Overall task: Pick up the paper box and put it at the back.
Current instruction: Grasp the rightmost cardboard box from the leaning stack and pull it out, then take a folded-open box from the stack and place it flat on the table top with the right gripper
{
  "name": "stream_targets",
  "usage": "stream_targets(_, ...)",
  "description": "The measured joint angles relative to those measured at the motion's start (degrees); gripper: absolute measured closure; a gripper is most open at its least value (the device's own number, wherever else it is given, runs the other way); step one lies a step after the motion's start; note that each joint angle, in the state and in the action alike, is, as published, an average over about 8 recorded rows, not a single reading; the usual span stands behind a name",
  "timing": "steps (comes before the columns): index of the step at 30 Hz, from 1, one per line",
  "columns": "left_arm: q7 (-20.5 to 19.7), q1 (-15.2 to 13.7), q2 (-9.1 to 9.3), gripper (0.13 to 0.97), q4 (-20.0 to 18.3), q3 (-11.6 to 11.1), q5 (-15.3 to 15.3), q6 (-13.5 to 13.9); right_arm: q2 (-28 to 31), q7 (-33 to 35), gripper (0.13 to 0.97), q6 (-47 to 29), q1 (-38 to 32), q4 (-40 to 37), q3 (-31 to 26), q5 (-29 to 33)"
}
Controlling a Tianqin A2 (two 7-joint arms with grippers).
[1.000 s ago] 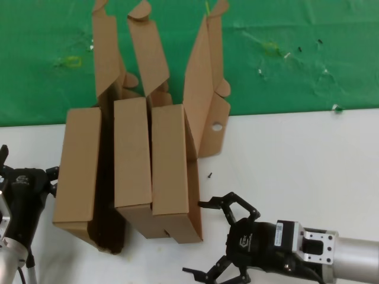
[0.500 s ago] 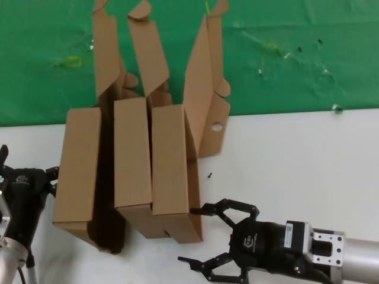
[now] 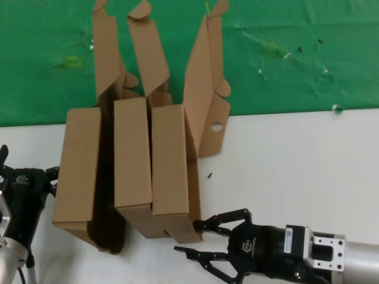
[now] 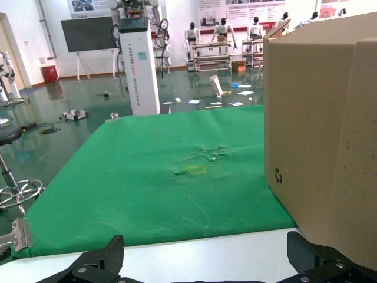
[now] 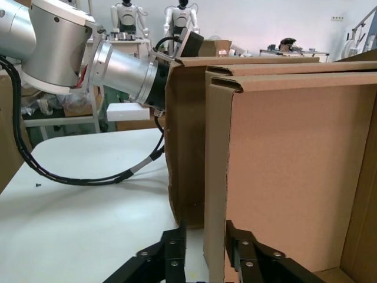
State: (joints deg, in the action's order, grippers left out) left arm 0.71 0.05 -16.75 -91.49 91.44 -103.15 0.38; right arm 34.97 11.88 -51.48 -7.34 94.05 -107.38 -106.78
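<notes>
Three brown paper boxes stand side by side with lids raised, straddling the line between white table and green cloth. My right gripper (image 3: 189,238) is at the near corner of the rightmost paper box (image 3: 170,160). In the right wrist view its fingers (image 5: 174,242) straddle that box's thin side wall (image 5: 215,165): one finger touches the inner face, and a small gap shows on the outer side. The gripper (image 5: 203,239) is closing, nearly closed on the wall. My left gripper (image 3: 23,189) waits open beside the leftmost box (image 3: 77,165), which also fills the side of the left wrist view (image 4: 324,135).
The back, a green cloth (image 3: 296,71) with specks and yellowish marks, lies beyond the boxes. The middle box (image 3: 131,154) stands tight against the rightmost one. A small black screw (image 3: 209,175) lies on the white table (image 3: 296,165). The left arm (image 5: 118,59) shows to the left of the boxes.
My right gripper has moved slightly right by the rightmost box's near corner and its fingers have narrowed from wide open to just straddling the side wall. The left arm and boxes have not moved.
</notes>
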Motion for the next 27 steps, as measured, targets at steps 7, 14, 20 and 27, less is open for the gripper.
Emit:
stream_targets(7,0.0,0.0,0.00,0.132,0.0,0.0,0.0,0.0,0.7,-0.1,0.820,0.5,0.8,0.9,0.3,0.1)
stream_targets(14,0.0,0.0,0.00,0.132,0.0,0.0,0.0,0.0,1.5,0.6,0.896,0.9,2.1,2.3,1.4,-0.4)
stream_targets(20,0.0,0.0,0.00,0.132,0.0,0.0,0.0,0.0,5.1,-2.3,0.920,3.7,3.7,7.3,3.7,1.6)
stream_targets(27,0.0,0.0,0.00,0.132,0.0,0.0,0.0,0.0,15.3,-15.6,0.944,7.3,4.7,18.4,9.2,10.1)
